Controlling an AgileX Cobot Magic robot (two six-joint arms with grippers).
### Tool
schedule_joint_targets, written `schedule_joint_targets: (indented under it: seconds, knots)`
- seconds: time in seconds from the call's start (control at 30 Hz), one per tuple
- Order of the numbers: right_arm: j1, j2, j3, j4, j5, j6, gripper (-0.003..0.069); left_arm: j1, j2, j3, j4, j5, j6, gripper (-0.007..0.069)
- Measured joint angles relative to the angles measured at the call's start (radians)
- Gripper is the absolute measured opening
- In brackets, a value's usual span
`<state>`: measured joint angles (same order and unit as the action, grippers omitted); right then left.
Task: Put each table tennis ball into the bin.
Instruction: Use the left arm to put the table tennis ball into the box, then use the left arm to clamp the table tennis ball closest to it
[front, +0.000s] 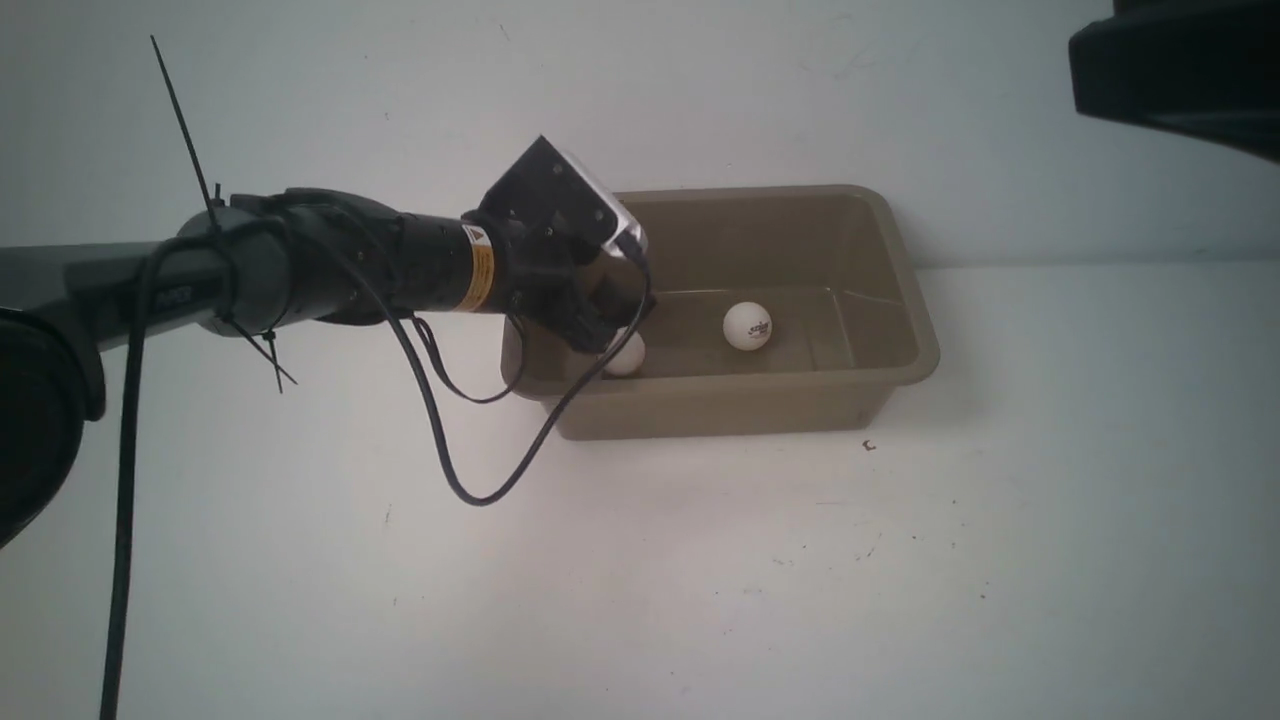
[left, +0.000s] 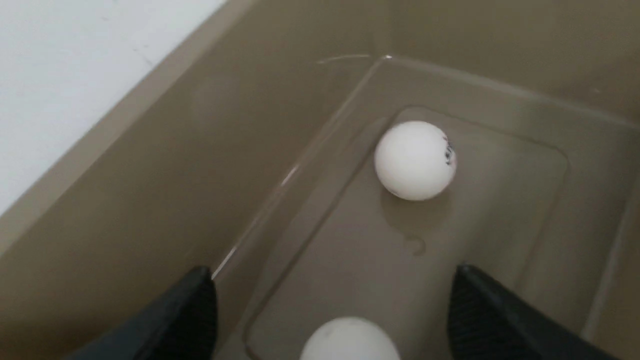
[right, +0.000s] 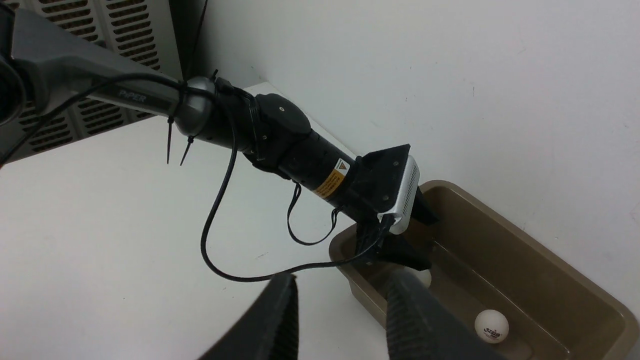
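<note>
Front view: bin (front: 905, 300) sits at the table's (front: 700, 580) far edge, hard against the wall (front: 900, 90). My left arm (front: 330, 265) reaches across from the left side and dips into the bin's left end, with only the fingertips below the rim. A black cable (front: 470, 490) loops down from the wrist, outside the bin's near wall.

Two table tennis balls are visible, both on the bin floor. Logo ball (front: 748, 326) sits about mid-floor, print facing the camera. Plain ball (front: 628, 355) is near the bin's left end, by the near wall, partly hidden behind my tool.

Left wrist view: left gripper (left: 333, 272) is spread wide, clamped on nothing. The plain ball lies low between the two fingers (left: 197, 310), cut off by the frame edge, so I can't tell whether either pad touches it. The logo ball is out ahead of the tips, clear of them and clear of the bin walls.

Right wrist view: right gripper (right: 343, 276) is up in the air, well apart from the bin. Its fingers are parted by a modest gap, nothing between them.
</note>
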<state>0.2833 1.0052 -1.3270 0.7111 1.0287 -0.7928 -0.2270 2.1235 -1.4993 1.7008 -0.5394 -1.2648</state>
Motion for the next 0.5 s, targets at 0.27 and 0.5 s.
schedule_joint_targets:
  seconds: [0.27, 0.5]
  knots:
    - [0.0, 0.0, 0.0, 0.0, 0.003, 0.0, 0.024, 0.069, -0.194, 0.0, 0.075, 0.032, -0.16, 0.0505]
    - [0.0, 0.0, 0.0, 0.0, 0.032, 0.0, 0.024, 0.235, -0.223, -0.002, 0.086, -0.089, -0.255, 0.0457]
